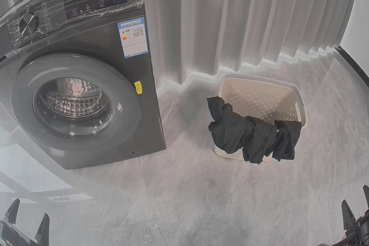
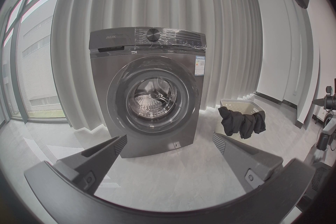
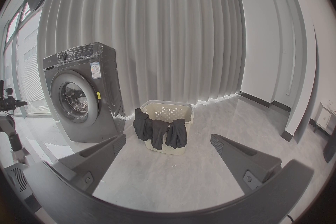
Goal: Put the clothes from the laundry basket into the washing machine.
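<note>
Black clothes [image 1: 250,133] drape the laundry basket [image 1: 261,98] rim, centre-right; both jaws gape empty, so best pinch the bunched middle.

Black clothes [image 1: 253,133] — cream cross-patterned basket [image 1: 265,98], grey washing machine [image 1: 115,127]

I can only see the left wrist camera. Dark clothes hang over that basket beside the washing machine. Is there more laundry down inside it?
Observer: The head view looks in: the dark clothes drape over the laundry basket's near rim, and the inside that shows is bare.
Operator: Is the other arm carrying anything?
Observer: No, the right tool is open and empty, facing the basket.
Operator: Any marks on the washing machine's front?
Observer: A small yellow sticker sits beside the door, on the basket's side.
</note>
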{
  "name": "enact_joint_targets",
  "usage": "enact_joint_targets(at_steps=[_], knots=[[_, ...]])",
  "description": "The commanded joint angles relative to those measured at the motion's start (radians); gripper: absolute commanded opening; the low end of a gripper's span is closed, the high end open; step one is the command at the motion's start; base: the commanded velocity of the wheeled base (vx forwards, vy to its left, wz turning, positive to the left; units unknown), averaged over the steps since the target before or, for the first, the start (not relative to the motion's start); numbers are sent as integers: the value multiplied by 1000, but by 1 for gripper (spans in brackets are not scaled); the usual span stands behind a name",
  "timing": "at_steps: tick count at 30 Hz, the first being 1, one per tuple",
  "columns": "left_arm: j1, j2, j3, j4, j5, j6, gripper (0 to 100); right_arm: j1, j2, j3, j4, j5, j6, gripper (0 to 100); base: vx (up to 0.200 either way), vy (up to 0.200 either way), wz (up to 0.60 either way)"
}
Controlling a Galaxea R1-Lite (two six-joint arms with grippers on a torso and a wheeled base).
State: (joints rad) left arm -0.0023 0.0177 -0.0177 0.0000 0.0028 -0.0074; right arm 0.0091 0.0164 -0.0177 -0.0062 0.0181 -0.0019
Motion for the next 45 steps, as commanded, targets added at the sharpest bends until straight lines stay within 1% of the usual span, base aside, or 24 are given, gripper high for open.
enact_joint_targets(at_steps=[1, 7, 13, 27, 31, 37, 43, 45], knots=[[-1, -15, 18, 0, 0, -2, 100, 0, -10, 18, 0, 0, 0, 100, 0, 0, 0], [1, -15, 18, 0, 0, 3, 100, 0, -10, 18, 0, 0, -1, 100, 0, 0, 0], [1, -15, 18, 0, 0, 1, 100, 0, -10, 18, 0, 0, -1, 100, 0, -200, 0], [1, -15, 18, -2, 0, -3, 100, 0, -10, 18, 0, 0, 0, 100, 0, 0, 0], [1, -15, 18, 0, 0, 6, 100, 0, -10, 18, 0, 0, 0, 100, 0, 0, 0], [-1, -15, 18, 0, 0, 0, 100, 0, -10, 18, 0, 0, 0, 100, 0, 0, 0], [1, -15, 18, 0, 0, 1, 100, 0, -10, 18, 0, 0, 0, 100, 0, -200, 0], [-1, -15, 18, 0, 0, 0, 100, 0, -10, 18, 0, 0, 0, 100, 0, 0, 0]])
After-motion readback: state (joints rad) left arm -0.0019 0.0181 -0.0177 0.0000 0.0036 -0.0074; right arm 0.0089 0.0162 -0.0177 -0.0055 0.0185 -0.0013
